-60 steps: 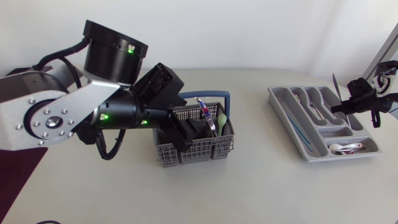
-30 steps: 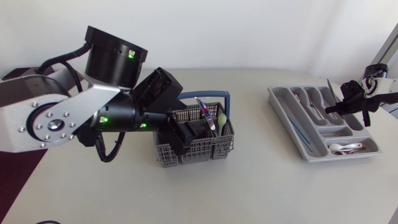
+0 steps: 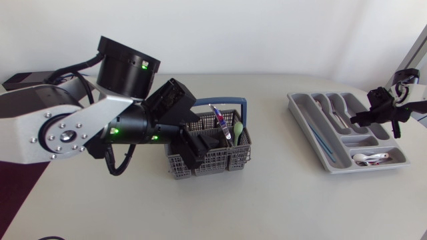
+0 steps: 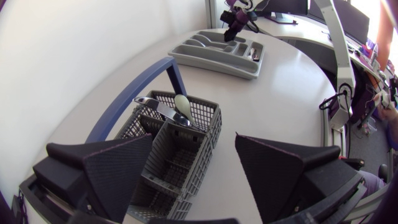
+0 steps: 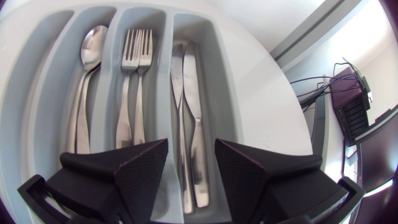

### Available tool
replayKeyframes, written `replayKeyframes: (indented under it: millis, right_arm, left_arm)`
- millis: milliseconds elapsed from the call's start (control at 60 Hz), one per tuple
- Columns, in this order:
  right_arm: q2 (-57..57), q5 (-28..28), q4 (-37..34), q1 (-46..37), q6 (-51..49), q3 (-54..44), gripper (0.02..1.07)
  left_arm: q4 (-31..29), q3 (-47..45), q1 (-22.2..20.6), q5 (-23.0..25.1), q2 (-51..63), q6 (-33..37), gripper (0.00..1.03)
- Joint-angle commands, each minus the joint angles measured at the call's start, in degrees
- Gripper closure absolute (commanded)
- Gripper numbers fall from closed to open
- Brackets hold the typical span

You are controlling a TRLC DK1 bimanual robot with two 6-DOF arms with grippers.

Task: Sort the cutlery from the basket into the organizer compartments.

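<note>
Black-fingered and spread wide, hovering with the left end effector (image 4: 193, 149) over the central basket (image 3: 207, 164), lining up on its cutlery (image 3: 237, 128); holding the right end effector (image 5: 191, 153), parted and empty, above the knife compartment of the organizer (image 3: 329, 167) at right.

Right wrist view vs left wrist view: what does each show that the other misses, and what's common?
Only right wrist: the sorted pieces up close, two spoons, two forks and two knives, each kind in its own compartment.
Only left wrist: the basket with its blue handle, a green spoon and metal cutlery standing in it, and the open left hand at the basket.
Both: the organizer with the open right hand above it, which are far off and small in the left wrist view.
</note>
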Motion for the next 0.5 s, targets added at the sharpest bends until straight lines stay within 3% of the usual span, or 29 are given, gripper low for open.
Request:
replayKeyframes:
  millis: [0, 483]
  right_arm:
    - [-6.32, -0.76, 1.34, 0.41, 0.88, -3.70, 0.35]
    - [-36.73, -10.95, 3.18, 4.98, 1.32, -30.07, 0.33]
  left_arm:
    - [0.68, -1.84, 0.53, 0.76, 1.34, 1.15, 0.12]
    - [8.68, -0.52, 2.81, 3.49, 11.18, -1.22, 0.12]
